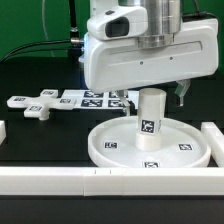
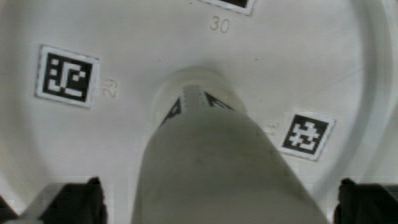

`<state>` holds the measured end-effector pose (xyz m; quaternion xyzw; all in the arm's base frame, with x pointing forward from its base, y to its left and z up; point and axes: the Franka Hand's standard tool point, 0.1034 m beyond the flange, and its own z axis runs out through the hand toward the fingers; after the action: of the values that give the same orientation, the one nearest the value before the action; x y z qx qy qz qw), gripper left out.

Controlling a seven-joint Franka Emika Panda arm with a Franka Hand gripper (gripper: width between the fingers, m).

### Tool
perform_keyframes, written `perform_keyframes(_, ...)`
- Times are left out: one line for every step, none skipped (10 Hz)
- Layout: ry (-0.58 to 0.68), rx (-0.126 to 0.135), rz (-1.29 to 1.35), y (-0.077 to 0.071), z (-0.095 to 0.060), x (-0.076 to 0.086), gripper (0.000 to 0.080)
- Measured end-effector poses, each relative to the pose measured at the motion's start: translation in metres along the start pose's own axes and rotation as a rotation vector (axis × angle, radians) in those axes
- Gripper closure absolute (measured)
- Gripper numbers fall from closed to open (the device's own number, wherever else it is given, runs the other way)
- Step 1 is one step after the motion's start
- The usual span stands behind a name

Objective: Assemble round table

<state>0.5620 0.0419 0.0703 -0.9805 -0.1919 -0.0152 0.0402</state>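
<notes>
The round rimmed disc (image 1: 108,152) lies flat on the black table. The short cylindrical leg (image 1: 150,122) stands upright on its central hub, with a tag on its side. My gripper (image 1: 153,95) is straight above the leg and reaches down over its top. In the wrist view the leg (image 2: 222,150) runs between my two dark fingertips (image 2: 75,203), and a gap shows on each side, so my gripper (image 2: 217,205) is open around it. The disc (image 2: 125,140) with its tags fills the background. The small cross-shaped foot (image 1: 35,108) lies apart at the exterior view's left.
The marker board (image 1: 85,99) lies behind the disc. A long white bar (image 1: 100,182) runs along the front, another bar (image 1: 214,140) stands at the exterior view's right, and a short piece (image 1: 3,130) at its left. A green wall is behind.
</notes>
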Motion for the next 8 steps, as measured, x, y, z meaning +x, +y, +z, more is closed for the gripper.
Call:
perform_keyframes(-0.002,-0.003,-0.071,-0.0002,-0.0006,0.0003,0.0151)
perform_keyframes(-0.001,-0.005,-0.132,0.0002,-0.0015,0.0008,0.0151)
perform_keyframes(-0.002,-0.006,-0.204,0.0015,-0.0010,0.0001,0.0151)
perform_keyframes(-0.003,-0.007,-0.267,0.0026,-0.0010,-0.0003,0.0151)
perform_keyframes(-0.005,-0.010,-0.321,0.0036,-0.0011,-0.0007,0.0151)
perform_keyframes(-0.013,-0.019,-0.402,0.0040,-0.0011,-0.0009,0.0151)
perform_keyframes(-0.028,-0.033,-0.527,0.0019,-0.0008,-0.0004,0.0151)
perform_keyframes(-0.033,-0.036,-0.596,-0.0010,-0.0005,0.0005,0.0151)
